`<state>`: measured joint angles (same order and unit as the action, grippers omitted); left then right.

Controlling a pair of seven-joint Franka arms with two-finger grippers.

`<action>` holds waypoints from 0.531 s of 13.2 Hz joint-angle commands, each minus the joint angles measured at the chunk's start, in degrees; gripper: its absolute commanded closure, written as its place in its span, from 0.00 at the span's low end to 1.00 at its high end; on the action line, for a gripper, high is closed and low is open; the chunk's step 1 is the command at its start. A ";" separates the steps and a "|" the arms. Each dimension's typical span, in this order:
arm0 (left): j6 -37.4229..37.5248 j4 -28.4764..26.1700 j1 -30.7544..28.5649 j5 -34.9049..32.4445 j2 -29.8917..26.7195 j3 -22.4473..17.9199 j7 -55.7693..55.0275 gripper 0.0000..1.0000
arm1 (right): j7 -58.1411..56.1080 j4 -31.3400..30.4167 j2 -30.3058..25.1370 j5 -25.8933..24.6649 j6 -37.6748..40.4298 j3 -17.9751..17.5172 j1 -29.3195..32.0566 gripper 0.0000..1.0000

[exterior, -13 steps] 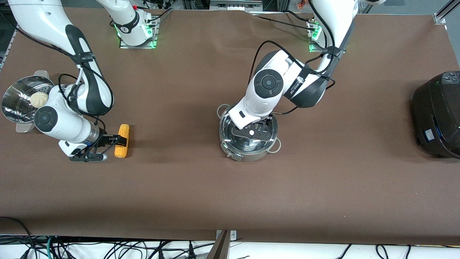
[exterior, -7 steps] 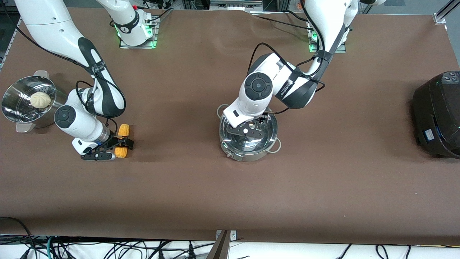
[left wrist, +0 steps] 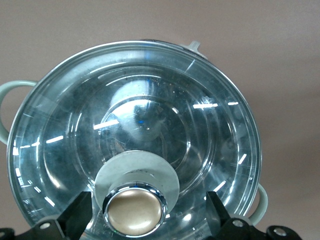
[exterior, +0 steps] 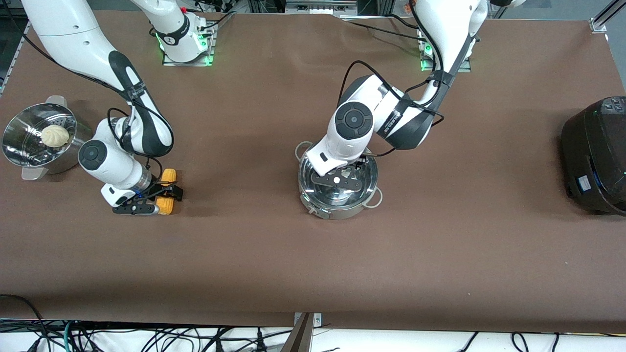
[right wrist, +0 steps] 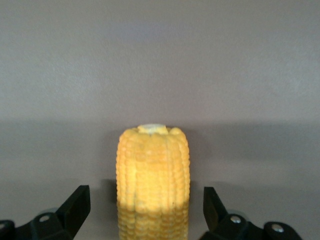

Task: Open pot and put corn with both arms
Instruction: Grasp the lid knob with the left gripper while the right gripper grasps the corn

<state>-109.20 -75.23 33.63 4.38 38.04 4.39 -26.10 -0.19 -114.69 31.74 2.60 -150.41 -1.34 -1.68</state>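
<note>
My left gripper [left wrist: 135, 225] gapes around the pot [exterior: 338, 193] lid's knob [left wrist: 134, 211]; my right gripper [right wrist: 145, 220] gapes astride the corn [right wrist: 152, 165]. An off-centre squeeze could slip either.

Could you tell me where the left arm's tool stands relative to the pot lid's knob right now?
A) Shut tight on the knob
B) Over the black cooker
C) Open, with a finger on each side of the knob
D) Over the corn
C: in the left wrist view the left tool is open, its fingers apart on either side of the knob, with gaps showing.
</note>
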 commanded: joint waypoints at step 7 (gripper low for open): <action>-0.13 -0.62 0.20 -1.13 -0.34 -0.26 0.09 0.79 | -1.40 -4.14 -3.61 0.66 -0.94 0.02 0.19 0.76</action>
<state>-108.97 -75.25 33.61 3.98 38.21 4.19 -26.10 -0.32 -116.78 29.87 2.60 -150.66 -1.25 -1.64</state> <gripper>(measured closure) 0.396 0.167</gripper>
